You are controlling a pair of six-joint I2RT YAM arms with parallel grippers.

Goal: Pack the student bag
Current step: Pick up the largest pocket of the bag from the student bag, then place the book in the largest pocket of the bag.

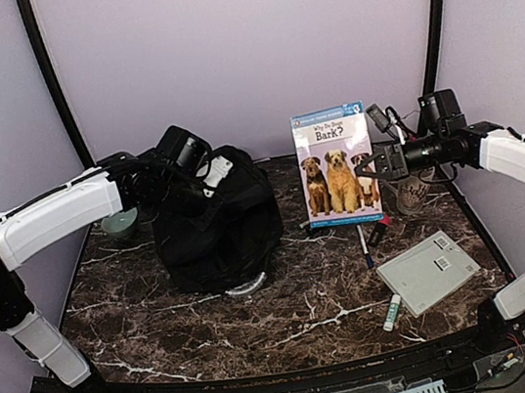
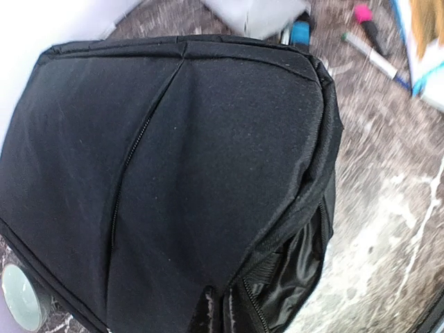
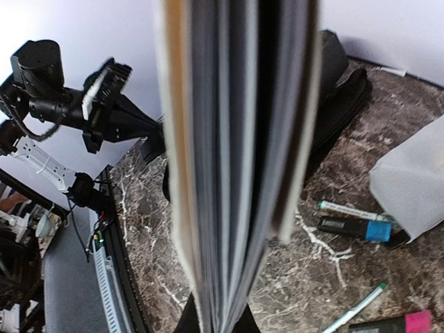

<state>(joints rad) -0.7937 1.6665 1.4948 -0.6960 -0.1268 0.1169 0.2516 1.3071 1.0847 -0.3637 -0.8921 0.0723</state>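
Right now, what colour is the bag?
The bag is plain black; the left wrist view shows it best.

The thin paperback book with three dogs on its cover [image 1: 336, 166], standing at about 1 o'clock in the top view, has the title "Why Do Dogs Bark?" in its white upper part. The print in the blue strip above the title is too small to read. The white labels on the flat grey rectangular device [image 1: 429, 272], at 4 o'clock, cannot be read either.

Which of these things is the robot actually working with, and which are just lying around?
In use: bag; book, held by the right gripper; left gripper at the bag's top.
Lying about: flat grey device, pens and markers, glue stick, green cup.
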